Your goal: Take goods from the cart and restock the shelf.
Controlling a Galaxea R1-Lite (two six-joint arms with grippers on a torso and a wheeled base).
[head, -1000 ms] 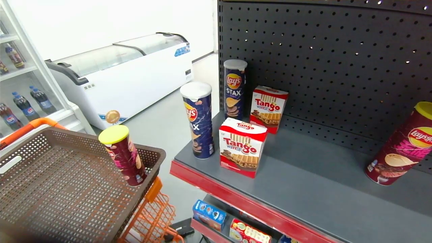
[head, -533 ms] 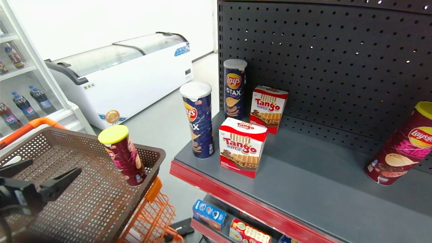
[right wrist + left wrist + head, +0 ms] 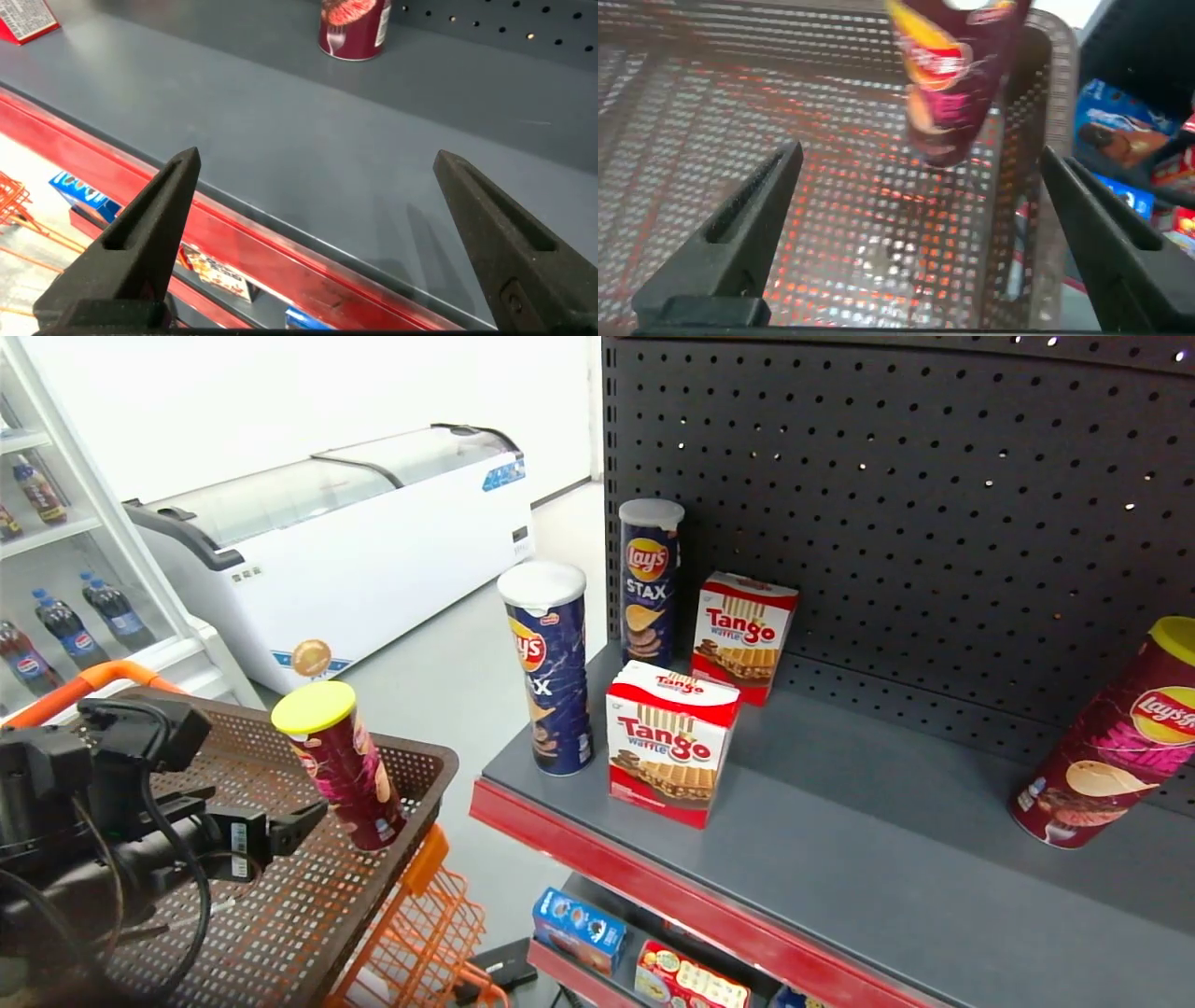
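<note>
I think the robot is at the pick-up step, going for the can (image 3: 341,765) in the cart (image 3: 437,767). The can is dark red with a yellow lid. It stands in the cart's corner nearest the shelf (image 3: 840,840), right by the cart wall.

The left gripper (image 3: 920,152) is low over the cart floor and points at the can. Its two fingers are wide apart and hold nothing. The can is just ahead of them, not yet between them.

The right gripper (image 3: 316,157) hangs over the bare front part of the shelf. It is wide open too and holds nothing. A second can (image 3: 1111,737) stands near the back of the shelf at the right end. Blue cans (image 3: 551,672) and boxes (image 3: 667,742) stand at the left end.

Next, I think the left gripper has to go forward a bit more, so one finger is on each side of the can. Then it can squeeze the can's middle and lift it over the cart wall. The can is tall and thin, so a bump could knock it over.

A second ago the left arm was not in the head view. Half a second ago the gripper was at the near left of the cart. Now it is much closer to the can. The can, the cart and the goods on the shelf are in the same places as before.
</note>
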